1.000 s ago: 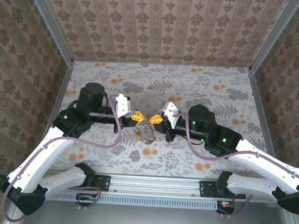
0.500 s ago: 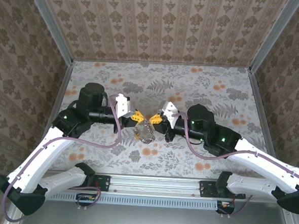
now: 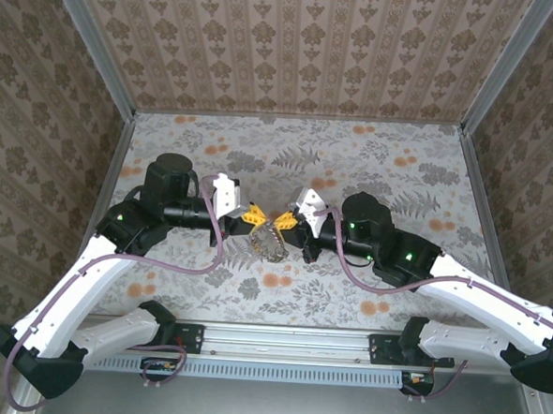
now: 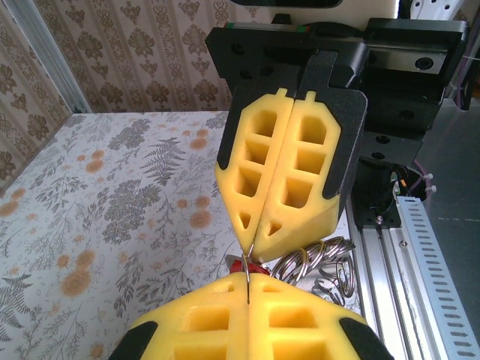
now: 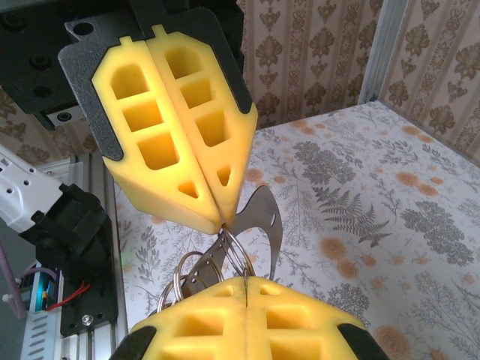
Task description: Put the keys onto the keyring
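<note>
Both arms reach in over the flowered table point(image 3: 400, 177), and I have the two pincers nose to nose near its middle, tips almost meeting

The left pincer point(image 3: 253, 216) has its yellow fingers pressed flat together with no gap at the seam. In the left wrist view a thin wire ring sits right at those tips. A scrap of red shows there, and a thin silvery wire stands up out of the seam, so I read the left pincer as clamped on a wire ring. The top of the wire touches the tip of the right pincer point(image 3: 288, 221)

The right pincer's fingers are together too, seam tight. The right wrist view shows the keyring point(image 5: 233, 251) as a bunch of silvery wire loops. One loop runs down into the right seam and up toward the left tip, so the right pincer looks clamped on the keyring. The other loops spill toward the metal rail point(image 3: 296, 344) side

From the top view the bunch lies between the two tips, a little nearer the arm bases. It hangs clear of the table

A flat metal tab point(image 5: 264, 219) fans out just beside the loops, close to the left tip. I can't tell what it hangs from
</note>
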Tool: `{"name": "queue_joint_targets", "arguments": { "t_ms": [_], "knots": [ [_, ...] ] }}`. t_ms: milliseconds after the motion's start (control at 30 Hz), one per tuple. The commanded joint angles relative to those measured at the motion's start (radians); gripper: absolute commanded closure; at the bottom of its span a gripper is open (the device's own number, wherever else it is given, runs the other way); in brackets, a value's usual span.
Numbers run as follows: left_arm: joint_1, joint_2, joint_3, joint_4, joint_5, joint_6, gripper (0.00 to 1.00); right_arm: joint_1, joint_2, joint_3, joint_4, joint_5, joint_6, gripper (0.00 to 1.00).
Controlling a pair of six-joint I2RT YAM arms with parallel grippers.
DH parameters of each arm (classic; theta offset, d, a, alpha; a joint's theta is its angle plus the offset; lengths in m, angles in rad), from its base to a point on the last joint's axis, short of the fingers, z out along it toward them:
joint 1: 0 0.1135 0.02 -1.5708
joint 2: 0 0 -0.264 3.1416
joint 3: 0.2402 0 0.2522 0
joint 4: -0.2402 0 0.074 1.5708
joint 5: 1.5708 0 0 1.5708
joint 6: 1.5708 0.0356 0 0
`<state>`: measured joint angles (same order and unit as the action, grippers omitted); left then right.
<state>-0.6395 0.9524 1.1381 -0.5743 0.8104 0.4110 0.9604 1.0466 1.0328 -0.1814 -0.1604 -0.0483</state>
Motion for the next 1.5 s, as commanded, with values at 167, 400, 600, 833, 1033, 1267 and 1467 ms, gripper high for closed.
{"name": "queue_joint_targets", "arguments": {
  "t_ms": [167, 400, 600, 833, 1033, 1267, 1467],
  "knots": [
    [0.004, -0.015, -0.005, 0.031, 0.022, -0.021, 1.0, 0.006, -0.052, -0.023, 0.01, 0.044, -0.005, 1.0],
    [0.006, -0.013, 0.0, 0.034, 0.026, -0.031, 1.0, 0.006, -0.063, -0.039, 0.016, 0.029, -0.019, 1.0],
    [0.003, -0.004, 0.003, 0.031, 0.006, -0.04, 1.0, 0.007, -0.085, -0.066, 0.045, 0.018, -0.022, 1.0],
    [0.0, -0.001, -0.024, 0.004, -0.042, -0.072, 1.0, 0.0, -0.136, -0.103, 0.019, 0.14, -0.019, 1.0],
    [-0.042, -0.01, -0.089, -0.023, -0.115, -0.118, 1.0, -0.032, -0.18, -0.139, 0.017, 0.203, -0.019, 1.0],
    [-0.069, 0.057, -0.136, -0.005, -0.153, -0.151, 1.0, -0.096, -0.244, -0.2, 0.007, 0.221, 0.015, 1.0],
    [-0.065, 0.208, -0.112, 0.031, -0.223, -0.159, 1.0, -0.149, -0.309, -0.26, 0.017, 0.188, 0.027, 1.0]
  ]
}}
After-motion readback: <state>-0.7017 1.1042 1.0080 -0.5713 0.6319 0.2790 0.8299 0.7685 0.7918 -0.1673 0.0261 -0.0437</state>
